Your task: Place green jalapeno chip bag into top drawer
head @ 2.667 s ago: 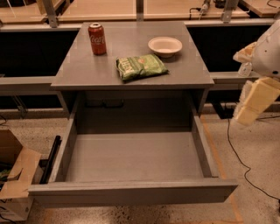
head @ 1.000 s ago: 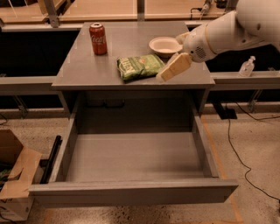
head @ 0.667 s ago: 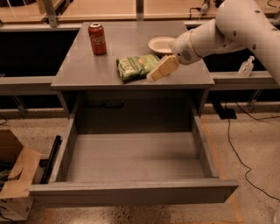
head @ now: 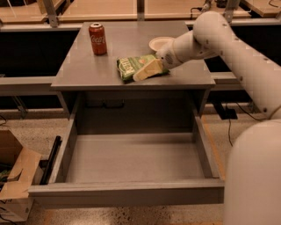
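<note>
Can [head: 97, 38], plate [head: 158, 43] (tabletop [head: 83, 66]) — cardboard box [head: 15, 180]

A grey table [head: 83, 66] stands on speckled floor [head: 37, 125], cardboard box [head: 17, 173] left, wooden worktops [head: 101, 9] behind.

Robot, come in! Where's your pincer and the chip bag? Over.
Pincer at chip bag, on table. Drawer open below. Can, plate off the path.

Our arm [head: 237, 52] comes in from the right and bends at the elbow. The forearm slopes down leftward, with our claw [head: 147, 70] low over the worktop [head: 83, 66].
</note>
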Tool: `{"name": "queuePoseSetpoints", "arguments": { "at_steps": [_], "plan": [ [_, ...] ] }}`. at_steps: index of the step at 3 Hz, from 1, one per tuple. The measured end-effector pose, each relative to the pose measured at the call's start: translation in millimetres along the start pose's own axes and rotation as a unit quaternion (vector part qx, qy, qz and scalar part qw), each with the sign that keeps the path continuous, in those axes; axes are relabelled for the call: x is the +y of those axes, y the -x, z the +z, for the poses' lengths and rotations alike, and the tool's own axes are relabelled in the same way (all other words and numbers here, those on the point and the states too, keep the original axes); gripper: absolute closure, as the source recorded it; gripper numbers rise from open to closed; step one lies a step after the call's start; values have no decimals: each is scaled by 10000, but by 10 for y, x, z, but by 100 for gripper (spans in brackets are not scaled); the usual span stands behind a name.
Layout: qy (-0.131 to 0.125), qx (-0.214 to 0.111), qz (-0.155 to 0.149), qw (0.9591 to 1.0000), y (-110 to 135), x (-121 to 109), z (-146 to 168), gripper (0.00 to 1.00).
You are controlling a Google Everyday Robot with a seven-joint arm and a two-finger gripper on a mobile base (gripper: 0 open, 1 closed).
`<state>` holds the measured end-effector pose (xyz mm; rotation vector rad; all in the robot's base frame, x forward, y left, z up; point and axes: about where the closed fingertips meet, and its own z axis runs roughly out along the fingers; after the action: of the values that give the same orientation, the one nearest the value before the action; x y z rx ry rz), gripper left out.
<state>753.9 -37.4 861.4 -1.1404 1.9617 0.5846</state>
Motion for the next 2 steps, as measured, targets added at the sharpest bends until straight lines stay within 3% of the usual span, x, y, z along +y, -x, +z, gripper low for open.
{"name": "queuePoseSetpoints", "arguments": {
  "at_steps": [1,2],
  "plan": [
    [172,-57,334,9993,-60,-55,264,0],
    [224,-156,427,9987,-48,-63,317,14]
  ]
}}
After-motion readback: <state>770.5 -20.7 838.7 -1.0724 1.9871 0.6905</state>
